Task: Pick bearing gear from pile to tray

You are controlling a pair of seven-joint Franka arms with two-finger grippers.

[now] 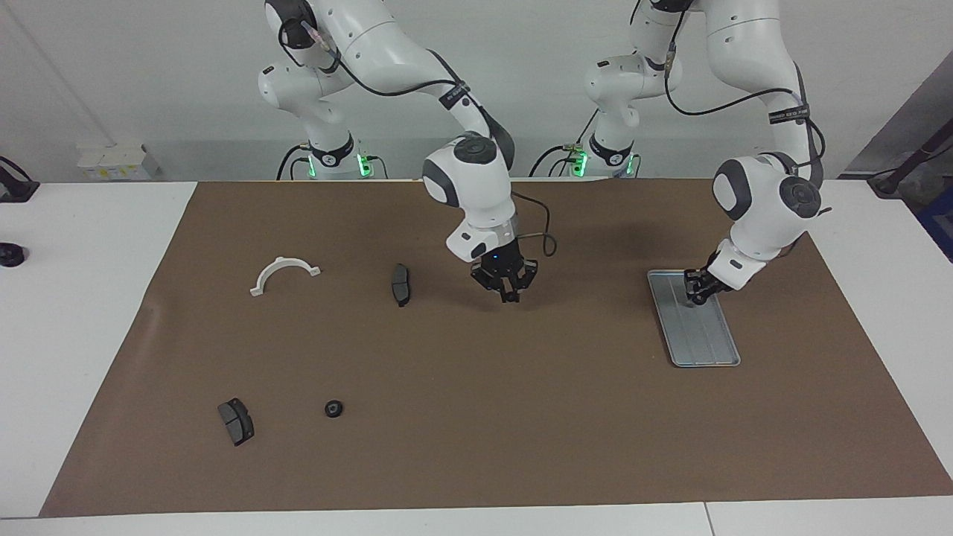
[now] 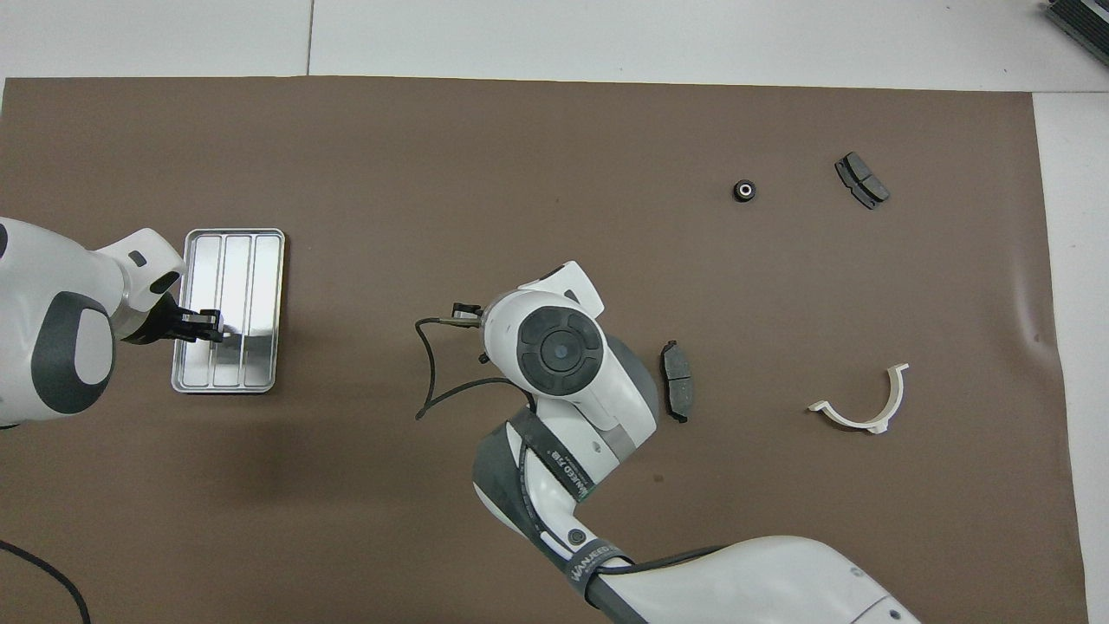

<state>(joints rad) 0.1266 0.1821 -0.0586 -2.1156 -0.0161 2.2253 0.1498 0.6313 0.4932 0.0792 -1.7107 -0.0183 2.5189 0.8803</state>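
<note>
**Gear sitting on the mat, tray empty as far as I can see**

Going across the facing view from the right arm's end of the table.

The first brake pad (image 1: 236, 421) lies flat on the brown mat (image 1: 521, 447), farther from the robots than everything else. The white half-ring bracket (image 1: 283, 273) is much nearer to the robots, well apart from it. The bearing gear (image 1: 333, 409) sits near the first brake pad, toward the left arm's end from it, with nothing touching it. The second brake pad (image 1: 400, 284) lies beside the bracket. It's a loose scatter rather than a heap, so my guess is the gear has clear room for a straight-down grab.

The right gripper (image 1: 510, 296) hangs low over bare mat mid-table, next to the second brake pad, with its pincer slightly open. I can't tell if anything tiny is nipped in the tips.

The tray (image 1: 707, 342) is at the left arm's end, long side running away from the robots. I'd say it's parked there so that arm can reach it easily. The left gripper (image 1: 696, 295) is low over the tray's end nearer the robots. I can't tell whether it's spread or closed, or whether it touches the metal.

Count:
- 1 gear in sight, on the mat and not in the tray
- 2 brake pads
- 1 bracket
- 1 tray, with no part visible in it
</note>
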